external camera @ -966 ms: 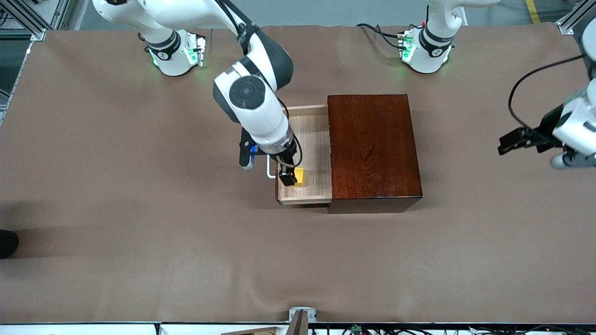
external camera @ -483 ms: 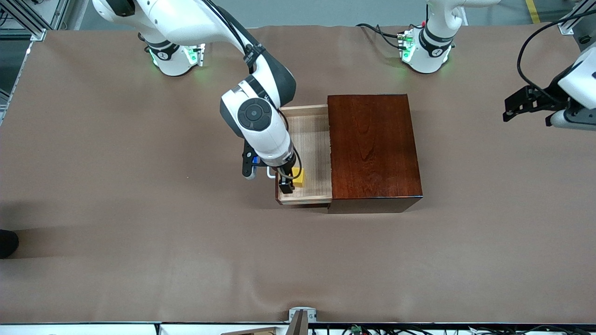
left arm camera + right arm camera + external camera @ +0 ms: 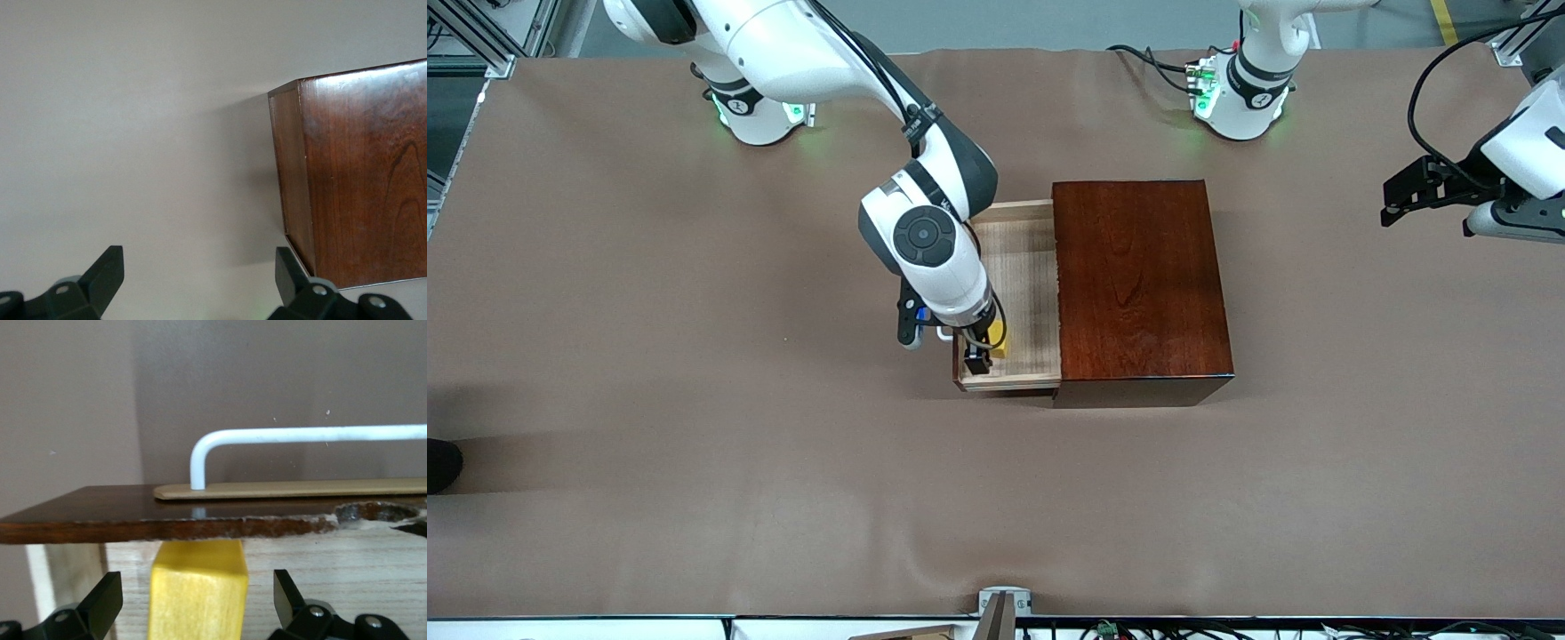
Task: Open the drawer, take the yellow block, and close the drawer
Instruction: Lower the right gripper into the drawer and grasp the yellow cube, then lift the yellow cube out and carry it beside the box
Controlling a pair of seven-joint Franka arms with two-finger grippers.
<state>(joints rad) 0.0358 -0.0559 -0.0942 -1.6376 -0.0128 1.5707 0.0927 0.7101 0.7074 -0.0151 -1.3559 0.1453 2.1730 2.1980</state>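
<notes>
Front view caught the right gripper (image 3: 980, 353) down in the pulled-out drawer (image 3: 1021, 267), fingers spread either side of the yellow block (image 3: 1000, 342), unpinched. Opening done; lifting and closing remained. At three o'clock stood the glossy reddish box (image 3: 1138, 276); further along, the left gripper (image 3: 1409, 194) waited, spread wide.

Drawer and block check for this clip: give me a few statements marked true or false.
1. The drawer is pulled out of the wooden box. True.
2. The yellow block lies on the table beside the box. False: it sits inside the drawer.
3. The right gripper is open, a finger on each side of the block. True.
4. The left gripper holds the white handle. False: it waits open over the table, toward the left arm's end.
</notes>
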